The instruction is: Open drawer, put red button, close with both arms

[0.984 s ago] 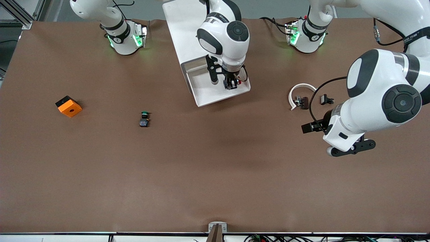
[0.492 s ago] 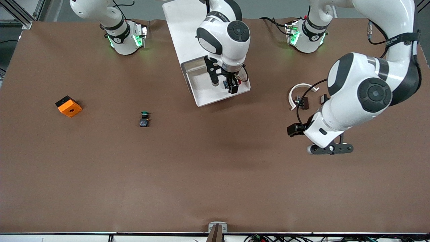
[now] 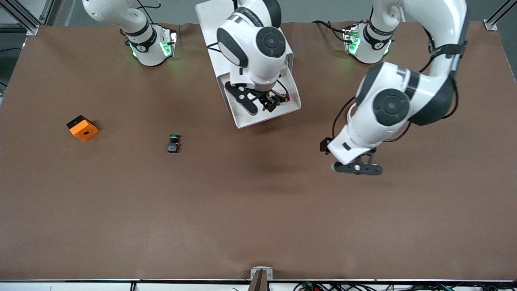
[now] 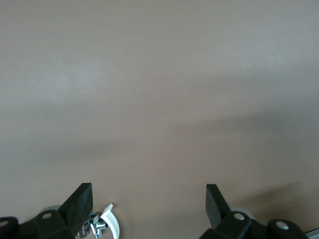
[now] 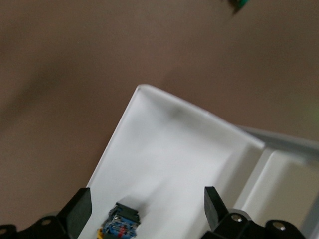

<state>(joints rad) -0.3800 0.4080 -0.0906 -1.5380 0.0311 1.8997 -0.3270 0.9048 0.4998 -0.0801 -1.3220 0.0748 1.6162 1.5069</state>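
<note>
The drawer (image 3: pixel 247 116) stands pulled out of the white cabinet (image 3: pixel 212 24). The red button (image 3: pixel 279 98) lies in it, close to the front strip; in the right wrist view its black-blue body (image 5: pixel 121 220) rests on the drawer's white floor (image 5: pixel 179 159). My right gripper (image 3: pixel 270 104) hangs open over the drawer, well above the button and not touching it (image 5: pixel 147 209). My left gripper (image 3: pixel 357 167) is open and empty over bare table toward the left arm's end (image 4: pixel 148 201).
A green-capped button (image 3: pixel 174 143) and an orange cube with a hole (image 3: pixel 82 127) lie toward the right arm's end. A white curved part with small metal pieces (image 4: pixel 110 225) lies under my left gripper's edge. The green button also shows in the right wrist view (image 5: pixel 240 4).
My left arm has swung from the left arm's end toward the table's middle. My right wrist has turned over the drawer, and the button now lies free in it.
</note>
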